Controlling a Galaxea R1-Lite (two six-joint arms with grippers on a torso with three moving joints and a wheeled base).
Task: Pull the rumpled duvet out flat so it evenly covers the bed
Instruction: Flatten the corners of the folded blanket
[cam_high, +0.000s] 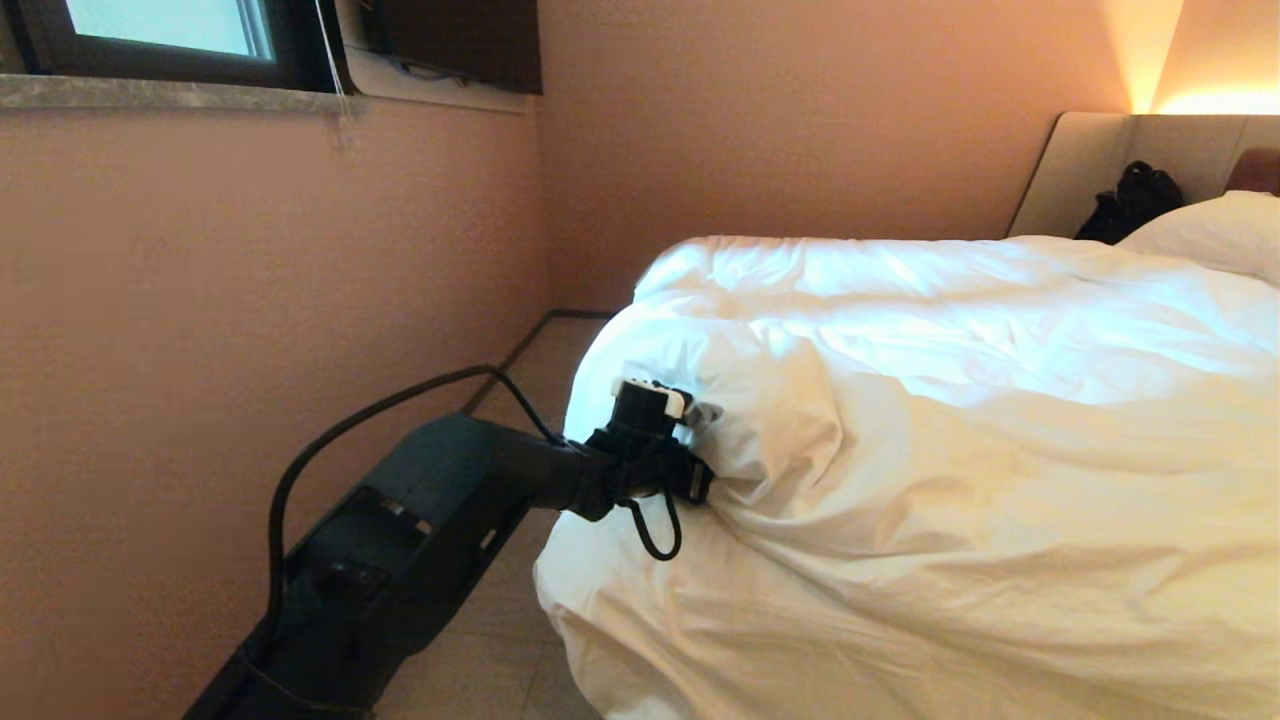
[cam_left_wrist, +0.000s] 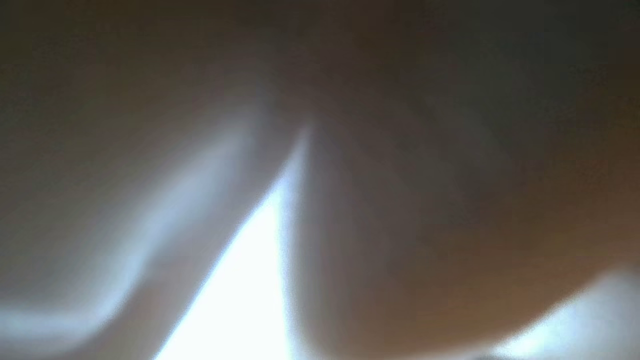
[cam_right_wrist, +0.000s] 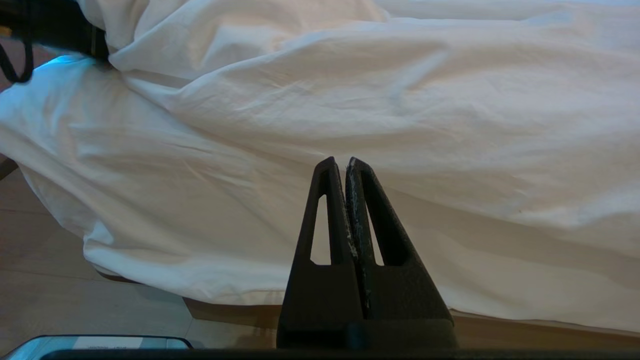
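left gripper (cam_high: 700, 450): jaws closed, pinching a fold of the duvet (cam_high: 950, 420) at the bed's near-left corner
duvet: on the bed (cam_right_wrist: 320, 312) — bunched at that corner, ridges running up toward the pillow (cam_high: 1215, 230)
right gripper (cam_right_wrist: 346, 162): fingers pressed together, holding nothing, parked low beside the bed
progress: early — grip made, pull-out and flattening left
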